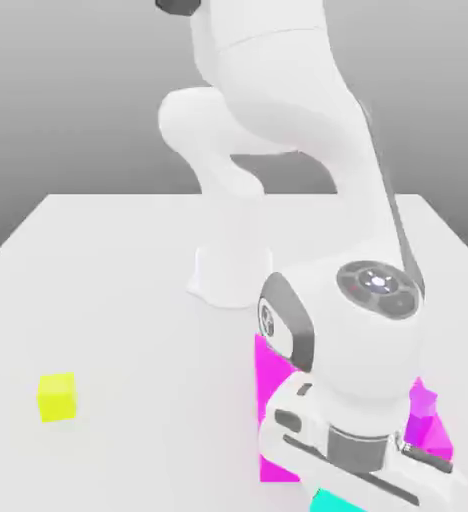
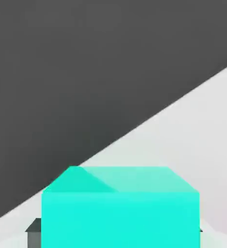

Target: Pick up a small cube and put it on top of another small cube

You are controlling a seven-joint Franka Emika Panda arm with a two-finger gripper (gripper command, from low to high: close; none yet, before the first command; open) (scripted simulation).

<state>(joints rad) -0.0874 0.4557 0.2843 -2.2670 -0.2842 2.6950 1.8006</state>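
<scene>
1. The white Panda arm (image 1: 278, 150) bends low over the front of the white table (image 1: 108, 290), its wrist dropped near the bottom edge of the exterior view, so the hand works close to the surface.

2. A cyan cube (image 2: 120, 206) sits directly before the hand camera, large and centred. Dark finger parts (image 2: 34, 232) peek out at either side of it, which suggests the gripper (image 1: 363, 480) straddles it; whether the fingers press on it or merely flank it cannot be told.

3. In the exterior view a sliver of the same cyan cube appears just beneath the hand, at the frame's bottom edge, consistent with the hand being aligned over it for a pick.

4. A yellow cube (image 1: 57, 397) rests alone on the table toward the exterior view's left, well apart from the arm. It is the likely base for stacking, left untouched.

5. Magenta blocks (image 1: 273, 390) stand behind and beside the wrist, partly hidden by it; they look like obstacles the arm must clear when carrying the cube across.
</scene>
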